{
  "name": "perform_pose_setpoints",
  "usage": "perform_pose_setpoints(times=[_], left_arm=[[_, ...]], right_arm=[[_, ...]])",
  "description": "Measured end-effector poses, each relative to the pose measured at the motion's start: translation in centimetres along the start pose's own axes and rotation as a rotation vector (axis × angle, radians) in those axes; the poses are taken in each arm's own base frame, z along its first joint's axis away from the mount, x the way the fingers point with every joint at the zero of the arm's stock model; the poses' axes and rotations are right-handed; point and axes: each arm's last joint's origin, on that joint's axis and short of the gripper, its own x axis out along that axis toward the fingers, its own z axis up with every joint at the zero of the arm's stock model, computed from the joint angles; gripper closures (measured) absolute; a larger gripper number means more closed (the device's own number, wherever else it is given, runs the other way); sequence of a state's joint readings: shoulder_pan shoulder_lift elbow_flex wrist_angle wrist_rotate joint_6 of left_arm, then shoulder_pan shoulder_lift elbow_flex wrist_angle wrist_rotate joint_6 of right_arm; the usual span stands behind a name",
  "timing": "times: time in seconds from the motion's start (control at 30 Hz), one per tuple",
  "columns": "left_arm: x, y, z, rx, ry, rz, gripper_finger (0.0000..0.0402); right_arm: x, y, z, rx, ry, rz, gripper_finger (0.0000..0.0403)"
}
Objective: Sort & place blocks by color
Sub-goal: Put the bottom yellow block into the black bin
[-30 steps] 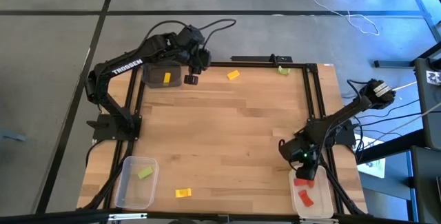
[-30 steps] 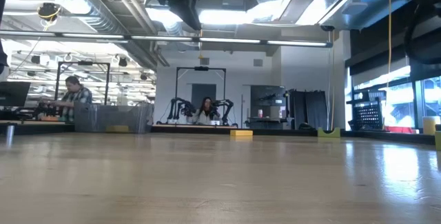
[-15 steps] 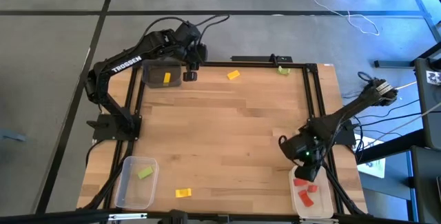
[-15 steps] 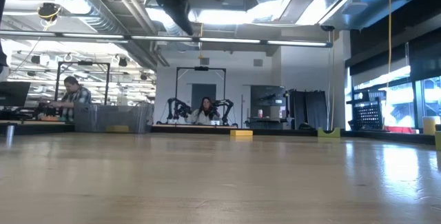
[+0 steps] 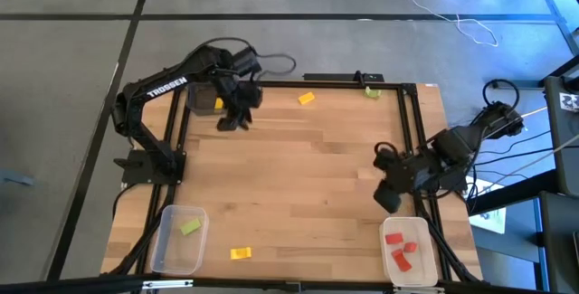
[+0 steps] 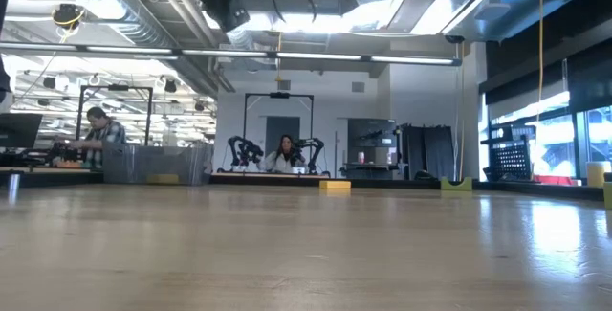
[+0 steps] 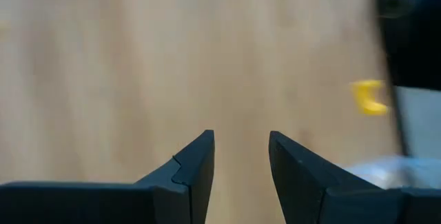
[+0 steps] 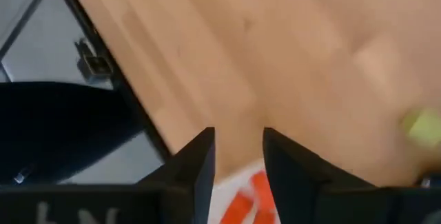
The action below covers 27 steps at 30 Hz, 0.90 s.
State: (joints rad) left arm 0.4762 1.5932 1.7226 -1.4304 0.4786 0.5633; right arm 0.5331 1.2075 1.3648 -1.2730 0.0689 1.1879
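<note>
We see the left tool (image 5: 232, 118) and right tool (image 5: 389, 194) released, empty, above the desk (image 5: 308, 176); three red blocks (image 5: 402, 249) binned.

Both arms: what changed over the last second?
The right claw lifted off the red-block bin and swung back over the wood, empty and open. The left claw came away from the dark bin onto the wood, open. Three red blocks lie in their bin; loose yellow and green pieces stayed put.
</note>
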Motion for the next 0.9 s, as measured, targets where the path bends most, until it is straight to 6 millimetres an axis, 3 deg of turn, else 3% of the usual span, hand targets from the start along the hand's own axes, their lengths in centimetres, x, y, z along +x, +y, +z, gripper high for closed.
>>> perform_pose_setpoints(times=[0.23, 0.53, 0.9], left_arm=[[2.3, -4.8, 0.8, 0.066, 0.168, -0.113, 0.0272], [5.1, -10.9, 1.9, -0.159, 0.299, -0.002, 0.0272], [7.9, -20.8, 2.8, -0.362, 0.142, 0.175, 0.0272]], right_arm=[[-0.6, -0.1, 0.8, -0.168, -0.237, -0.1, 0.0281], [-0.8, 0.0, 1.5, -0.432, -0.426, -0.234, 0.0281], [-0.9, 0.6, 1.8, -0.566, -0.462, -0.22, 0.0281]])
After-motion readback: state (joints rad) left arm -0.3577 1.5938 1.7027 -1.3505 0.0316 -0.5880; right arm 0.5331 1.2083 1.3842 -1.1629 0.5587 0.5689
